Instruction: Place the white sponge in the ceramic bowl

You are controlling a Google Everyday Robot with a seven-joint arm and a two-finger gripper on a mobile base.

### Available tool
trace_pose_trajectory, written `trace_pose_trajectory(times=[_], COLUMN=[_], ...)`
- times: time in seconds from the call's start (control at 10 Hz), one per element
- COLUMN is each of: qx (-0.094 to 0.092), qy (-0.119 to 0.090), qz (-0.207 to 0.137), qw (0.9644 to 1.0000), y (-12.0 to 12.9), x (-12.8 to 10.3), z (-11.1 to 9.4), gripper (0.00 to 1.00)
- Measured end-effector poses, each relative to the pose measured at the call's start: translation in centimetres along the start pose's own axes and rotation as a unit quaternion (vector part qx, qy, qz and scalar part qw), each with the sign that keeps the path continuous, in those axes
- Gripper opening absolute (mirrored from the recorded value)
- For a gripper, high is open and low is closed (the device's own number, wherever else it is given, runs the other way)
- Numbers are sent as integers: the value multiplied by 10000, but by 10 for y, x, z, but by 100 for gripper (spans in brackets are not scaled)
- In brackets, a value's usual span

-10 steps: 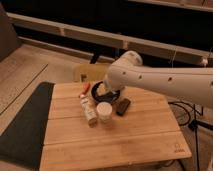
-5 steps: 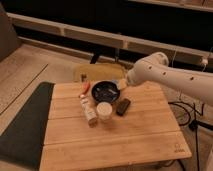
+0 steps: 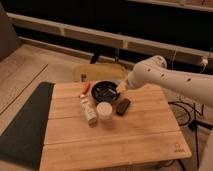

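Observation:
The ceramic bowl is round, glossy and dark, and sits at the back middle of the wooden table. The white arm reaches in from the right. My gripper is at the bowl's right rim, well above it. A small pale-blue patch shows at the bowl's far right rim beside the gripper tip and looks like the white sponge. I cannot tell whether it is held or resting on the bowl.
A cream round cup stands just in front of the bowl. A cream carton-like box lies to the cup's left. A dark oblong object lies to the cup's right and a red item left of the bowl. A yellow chair seat stands behind the table.
The arm has swung from over the bowl to its right side, uncovering the bowl. The gripper now is well above the bowl's right rim.

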Motion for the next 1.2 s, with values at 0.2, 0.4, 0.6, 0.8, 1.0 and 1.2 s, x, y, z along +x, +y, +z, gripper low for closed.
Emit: trace_pose_trajectory(times=[0.2, 0.4, 0.6, 0.8, 1.0, 1.2], qx=[343, 487, 299, -133, -520, -718], qy=[185, 202, 112, 142, 113, 59], qz=[-312, -756, -1075, -1574, -1991, -2210], qw=[9987, 9957, 9937, 9873, 9785, 9726], y=[-40, -69, -82, -87, -91, -93], x=[-7, -25, -41, -48, -51, -52], z=[6, 11, 20, 36, 47, 52], gripper=[65, 65, 65, 65, 65, 65])
